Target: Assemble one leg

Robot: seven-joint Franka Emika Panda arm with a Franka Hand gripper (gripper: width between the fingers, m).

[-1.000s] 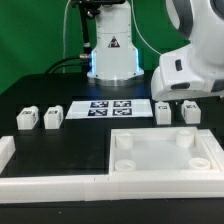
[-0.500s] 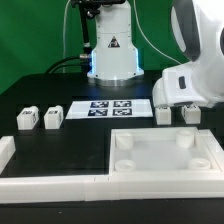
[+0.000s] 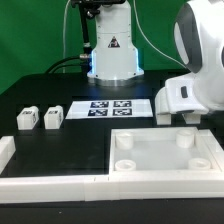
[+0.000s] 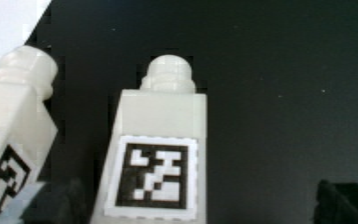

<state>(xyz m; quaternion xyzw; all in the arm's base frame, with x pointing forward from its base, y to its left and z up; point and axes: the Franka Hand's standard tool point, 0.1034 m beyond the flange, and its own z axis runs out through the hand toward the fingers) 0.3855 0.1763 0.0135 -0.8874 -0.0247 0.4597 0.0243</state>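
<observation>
One white robot arm (image 3: 195, 85) leans over the black table (image 3: 30, 95) at the exterior view's right, hiding what sits under it. One large white tray piece (image 3: 150, 165) lies in front and one marker board (image 3: 110, 107) behind. Two legs (image 3: 27, 119) (image 3: 52, 117) sit at the exterior view's left. The wrist view shows two more. One leg (image 4: 158, 150) sits between the spread, empty fingers (image 4: 350, 195) of the gripper (image 4: 194, 198), untouched, and a second leg (image 4: 12, 110) is just beside it.

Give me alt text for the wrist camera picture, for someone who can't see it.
A white leg with a black-and-white square tag and a rounded peg at one end sits on the black table, with a dark finger of the open gripper to either side of it. A second leg sits beside it, partly cut off by the frame.
</observation>
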